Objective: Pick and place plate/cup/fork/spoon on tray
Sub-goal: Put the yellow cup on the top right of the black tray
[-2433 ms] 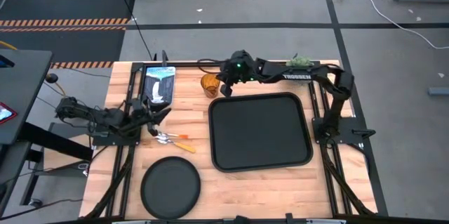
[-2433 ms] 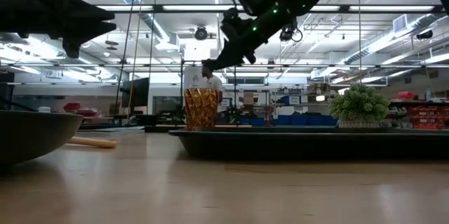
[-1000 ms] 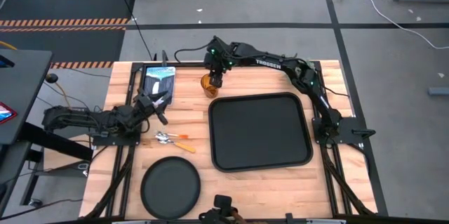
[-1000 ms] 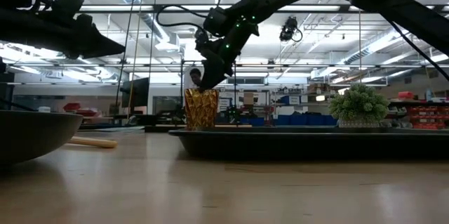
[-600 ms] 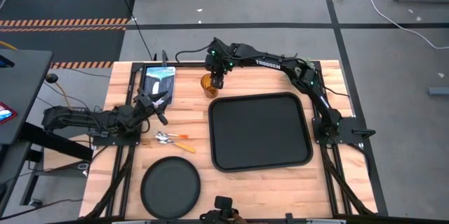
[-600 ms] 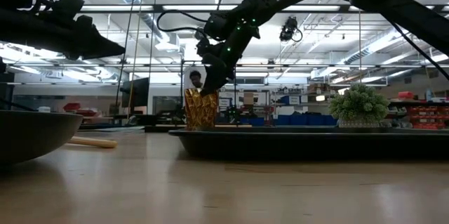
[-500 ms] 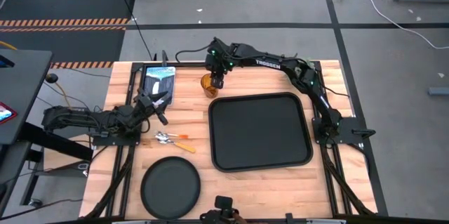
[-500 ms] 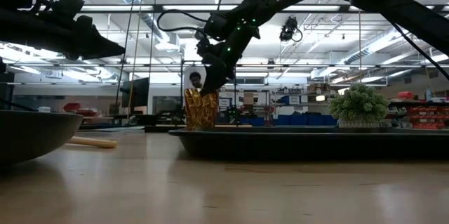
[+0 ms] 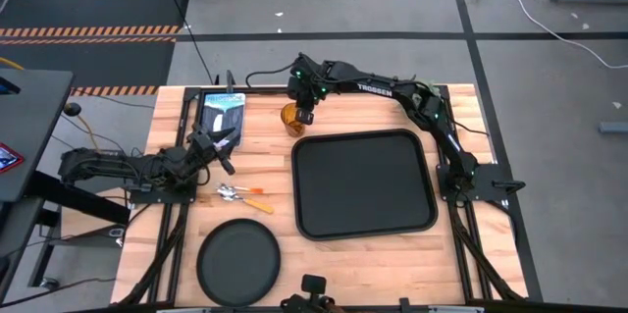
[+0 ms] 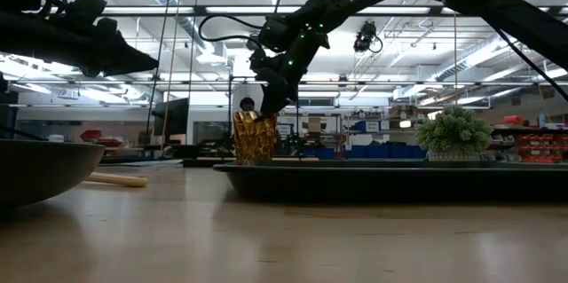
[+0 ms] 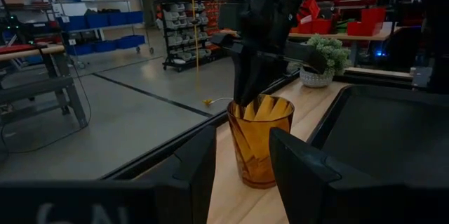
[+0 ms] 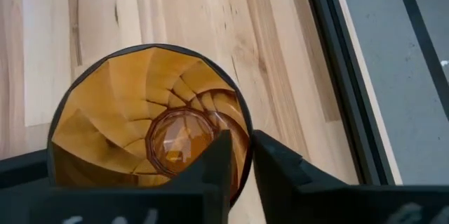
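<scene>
Cup (image 9: 291, 117): amber tumbler, upright on the wooden table (image 9: 265, 171), just off the tray's 11 o'clock corner, outside the rim. Seen from table height (image 10: 254, 137) it stands with its base on the wood.

Right gripper (image 9: 303, 113): reaches in from the right arm, pointing down at the cup's rim. In the right wrist view (image 12: 239, 155) one finger (image 12: 214, 164) is inside the cup, the other outside, the wall between them with only a thin gap left. Fingers nearly closed on the rim; I cannot tell if they pinch it firmly.

Left gripper (image 9: 222, 150): high over the table at 9 o'clock from the tray, well apart from the cup. Its fingers (image 11: 302, 175) show spread, with nothing between them but the view of the cup (image 11: 260, 140) far off.

Tray (image 9: 363, 183): black rectangle, middle-right of the table, nothing on it.

Plate (image 9: 238, 259): round, black, at the tray's 8 o'clock, near the table's front edge.

Fork and spoon: orange-handled utensils (image 9: 242, 195) lying together between left gripper and plate; too small to tell which is which.

Plant (image 10: 454, 134): small green potted plant at the table's far edge, 1 o'clock from the tray.
</scene>
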{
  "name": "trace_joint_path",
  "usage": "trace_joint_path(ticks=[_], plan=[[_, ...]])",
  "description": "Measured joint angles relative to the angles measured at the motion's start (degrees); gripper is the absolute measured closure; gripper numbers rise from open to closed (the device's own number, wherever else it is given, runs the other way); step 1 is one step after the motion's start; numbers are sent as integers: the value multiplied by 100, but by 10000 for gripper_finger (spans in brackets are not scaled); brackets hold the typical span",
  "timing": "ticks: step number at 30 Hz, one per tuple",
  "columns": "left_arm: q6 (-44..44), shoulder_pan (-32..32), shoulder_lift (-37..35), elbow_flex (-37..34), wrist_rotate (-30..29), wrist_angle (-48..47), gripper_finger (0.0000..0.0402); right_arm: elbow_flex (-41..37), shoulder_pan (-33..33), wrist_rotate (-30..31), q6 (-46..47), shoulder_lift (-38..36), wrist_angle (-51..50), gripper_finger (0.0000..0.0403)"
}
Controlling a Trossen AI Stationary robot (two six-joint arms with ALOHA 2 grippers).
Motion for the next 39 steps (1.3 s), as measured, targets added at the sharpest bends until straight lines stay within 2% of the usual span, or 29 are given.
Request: trace_joint_path(ticks=[7,14,23,33,39], plan=[[-125,0,0,0,1,-2,260,0,2,24,50,-4,-13,393],[-151,0,0,0,2,-2,260,58,-5,226,0,-7,-82,389],[-153,-8,0,0,2,-6,260,778,-132,210,-162,-7,-740,392],[-151,-9,2,0,2,-15,260,970,-131,-519,-168,-278,-1635,393],[-151,-9,2,0,2,-15,260,789,-66,-553,-143,-529,-1955,393]])
